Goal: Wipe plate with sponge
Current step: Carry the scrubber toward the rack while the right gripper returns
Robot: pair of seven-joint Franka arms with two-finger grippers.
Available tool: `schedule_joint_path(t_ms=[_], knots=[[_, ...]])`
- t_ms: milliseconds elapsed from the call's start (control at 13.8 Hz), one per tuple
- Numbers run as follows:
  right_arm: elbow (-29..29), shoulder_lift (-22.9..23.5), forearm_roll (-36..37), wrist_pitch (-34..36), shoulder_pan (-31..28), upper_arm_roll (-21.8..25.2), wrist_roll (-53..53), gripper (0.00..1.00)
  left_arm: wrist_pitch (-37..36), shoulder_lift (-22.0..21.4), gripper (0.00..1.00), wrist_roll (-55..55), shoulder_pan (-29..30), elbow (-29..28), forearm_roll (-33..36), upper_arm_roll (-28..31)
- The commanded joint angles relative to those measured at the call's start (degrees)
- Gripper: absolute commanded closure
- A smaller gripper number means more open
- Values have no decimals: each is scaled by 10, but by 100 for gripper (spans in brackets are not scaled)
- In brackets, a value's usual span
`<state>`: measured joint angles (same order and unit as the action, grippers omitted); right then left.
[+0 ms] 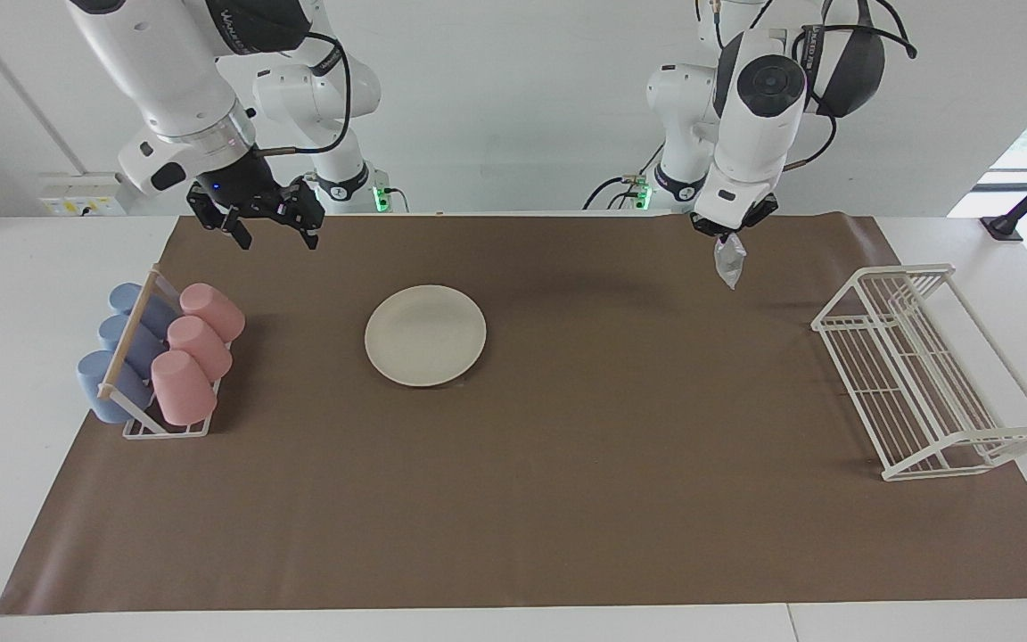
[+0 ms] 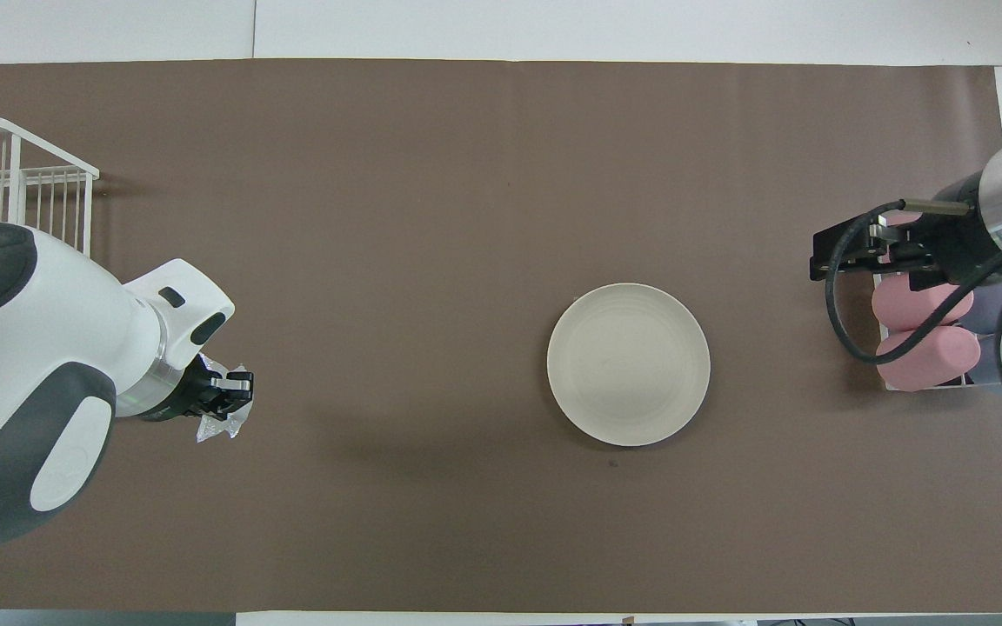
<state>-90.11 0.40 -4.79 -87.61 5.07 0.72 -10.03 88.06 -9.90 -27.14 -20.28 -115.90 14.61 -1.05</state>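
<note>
The cream-white plate (image 1: 425, 335) lies flat on the brown mat, toward the right arm's end of the table; it also shows in the overhead view (image 2: 629, 364). My left gripper (image 1: 726, 234) is up in the air over bare mat toward the left arm's end and is shut on the sponge (image 1: 729, 263), a silvery wrinkly wad that hangs below its fingers. The gripper (image 2: 236, 391) and the sponge (image 2: 221, 424) also show in the overhead view, well apart from the plate. My right gripper (image 1: 275, 234) is open and empty, raised beside the cup rack, also in the overhead view (image 2: 823, 254).
A rack with several blue and pink cups (image 1: 166, 357) stands at the right arm's end of the table (image 2: 923, 335). A white wire dish rack (image 1: 924, 374) stands at the left arm's end (image 2: 14, 183). The brown mat (image 1: 567, 499) covers most of the table.
</note>
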Motion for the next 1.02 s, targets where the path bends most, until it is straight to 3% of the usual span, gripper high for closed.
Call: schedule_joint_path(t_ms=[0, 363, 580, 943], knots=[[-6, -20, 22, 21, -14, -6, 32, 0, -52, 47, 100, -53, -27, 34, 98, -3], [-5, -20, 22, 27, -19, -1, 36, 0, -123, 116, 100, -58, -39, 73, 269, -4], [-6, -20, 16, 39, -42, -2, 40, 0, -122, 126, 100, -57, -31, 73, 362, -4], [-4, -18, 14, 22, -69, -2, 90, 0, -92, 228, 100, -55, 9, 111, 486, 2]])
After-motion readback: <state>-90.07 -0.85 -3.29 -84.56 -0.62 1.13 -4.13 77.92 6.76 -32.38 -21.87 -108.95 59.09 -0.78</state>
